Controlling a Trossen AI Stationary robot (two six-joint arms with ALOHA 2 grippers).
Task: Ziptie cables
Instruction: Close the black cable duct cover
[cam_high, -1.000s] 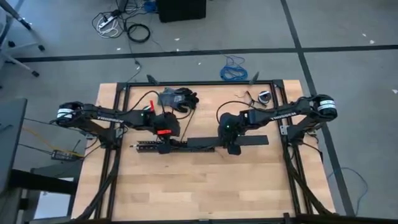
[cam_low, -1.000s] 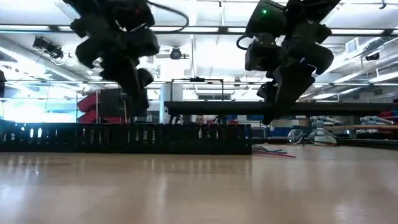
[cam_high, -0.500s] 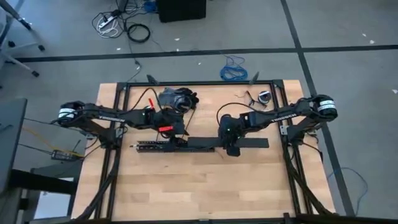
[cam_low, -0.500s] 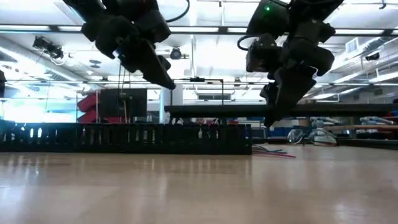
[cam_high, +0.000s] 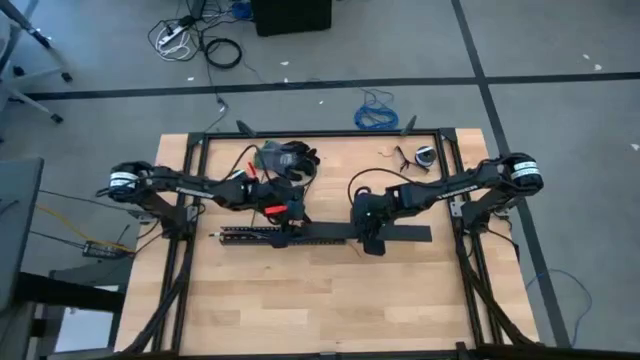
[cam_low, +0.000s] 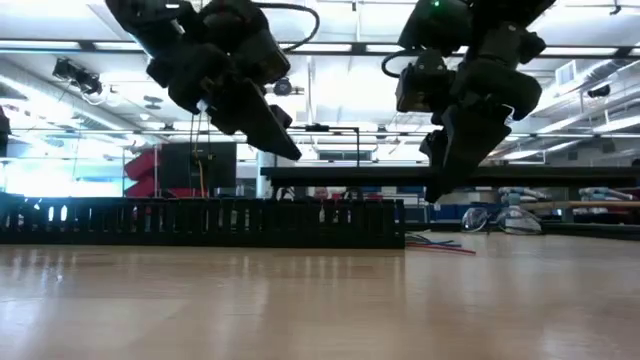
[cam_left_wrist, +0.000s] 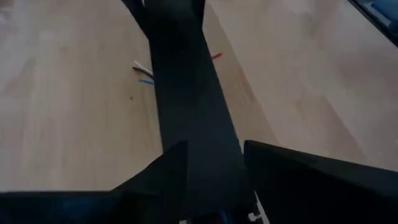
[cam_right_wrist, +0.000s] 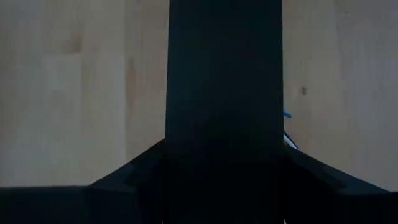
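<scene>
A long flat black strip hangs level above the table, held by my right gripper, which is shut on it. A black slotted duct stands on the table under the strip's left part. The cables, thin coloured wires, lie on the wood past the duct's right end; their tips show beside the strip. My left gripper is open and slants down over the strip's left end. In its wrist view the fingers stand either side of the strip; whether they touch it I cannot tell. My right gripper pinches the black strip across its width, one finger on each long edge. The fingers slant down toward the table's left and lie across the strip. The strip is lifted clear of the table and the duct, level, reaching out to both sides of the hold.
A dark glove-like bundle and a small round device lie near the table's far edge. Black frame rails run along both sides. A blue coiled cable lies on the floor beyond. Bare wood fills the near half.
My left gripper has risen from over the duct and gone toward the table's right, tipping from pointing down to slanting toward the strip's left end. The strip has stayed level in the air.
</scene>
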